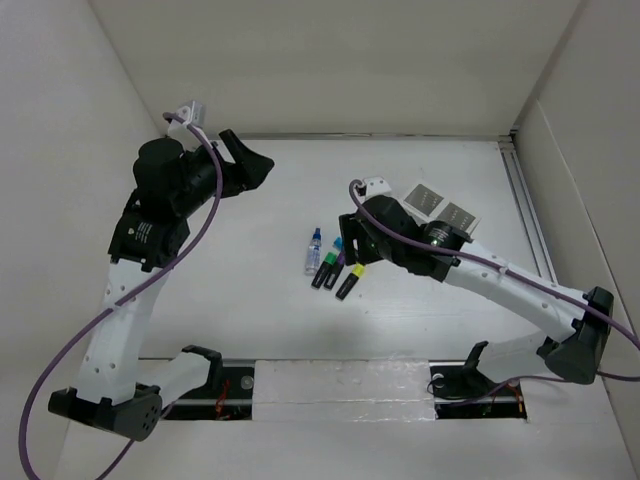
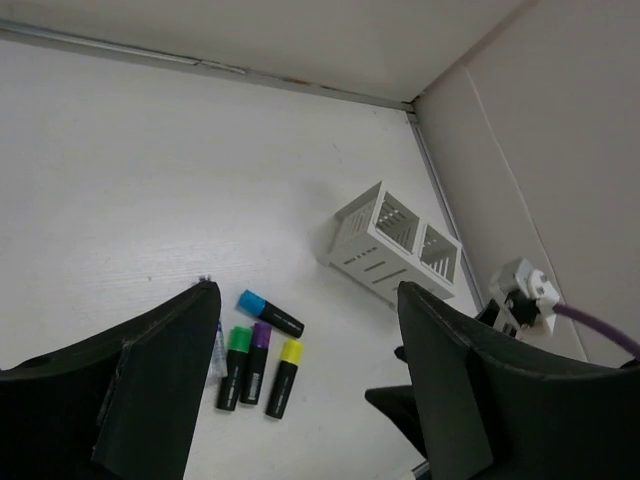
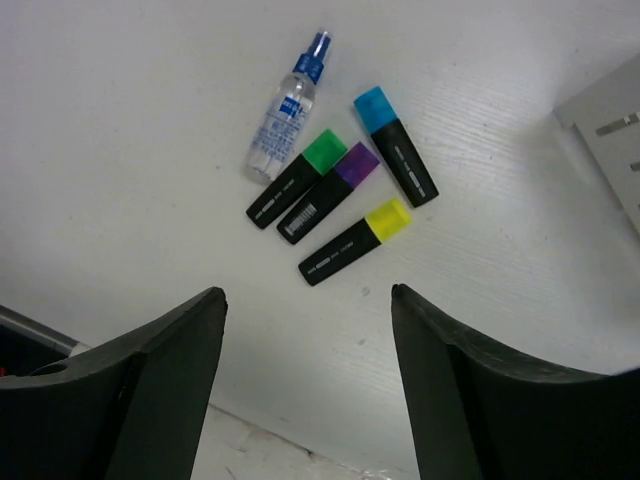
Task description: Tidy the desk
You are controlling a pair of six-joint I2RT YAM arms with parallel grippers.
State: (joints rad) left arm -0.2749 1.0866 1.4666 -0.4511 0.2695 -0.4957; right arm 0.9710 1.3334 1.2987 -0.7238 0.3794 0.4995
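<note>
The white desk (image 1: 430,310) holds four black highlighters lying close together: blue cap (image 3: 395,145), green cap (image 3: 297,178), purple cap (image 3: 328,192) and yellow cap (image 3: 355,241). A small clear spray bottle (image 3: 285,108) lies just beside them. My right gripper (image 3: 307,293) is open and empty, hovering above the desk just near of the yellow highlighter; in the top view it (image 1: 348,243) hangs over the group. My left gripper (image 1: 250,165) is open and empty, raised high at the back left, looking down on the highlighters (image 2: 254,362).
A white slotted organiser (image 2: 395,243) with compartments stands at the back right, near the right wall (image 1: 440,208). Upright white panels border the desk on three sides. A metal rail (image 1: 525,200) runs along the right edge.
</note>
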